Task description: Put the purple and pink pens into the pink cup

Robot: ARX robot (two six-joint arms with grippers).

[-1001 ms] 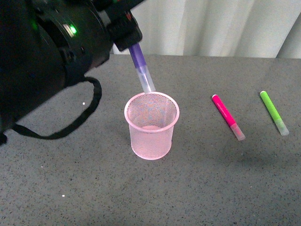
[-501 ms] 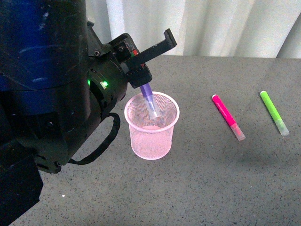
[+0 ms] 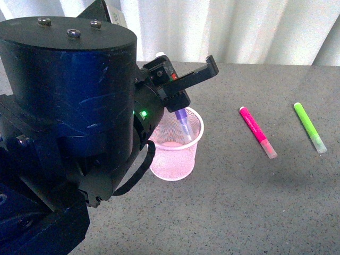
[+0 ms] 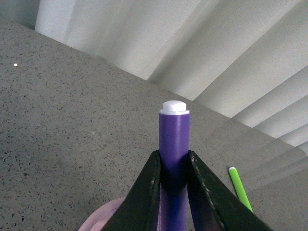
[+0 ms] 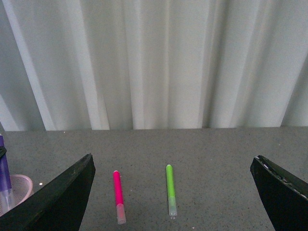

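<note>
My left gripper (image 3: 178, 101) is shut on the purple pen (image 3: 184, 123), held upright with its clear cap down inside the pink cup (image 3: 175, 159). In the left wrist view the purple pen (image 4: 173, 144) stands between the black fingers (image 4: 150, 192), with the pink cup rim (image 4: 103, 219) just below. The pink pen (image 3: 257, 132) lies flat on the table, right of the cup. In the right wrist view my right gripper (image 5: 174, 192) is open and empty, with the pink pen (image 5: 118, 195) on the table below it and the purple pen (image 5: 5, 178) and cup (image 5: 17, 190) at the edge.
A light green pen (image 3: 309, 126) lies right of the pink pen, also seen in the right wrist view (image 5: 170, 195) and the left wrist view (image 4: 239, 188). The grey speckled table (image 3: 255, 202) meets a white curtain (image 3: 239, 29) at the back. My large left arm (image 3: 69, 143) blocks the left side.
My left arm has moved right and lowered. The purple pen went from above the cup's far rim down into the cup, cap first.
</note>
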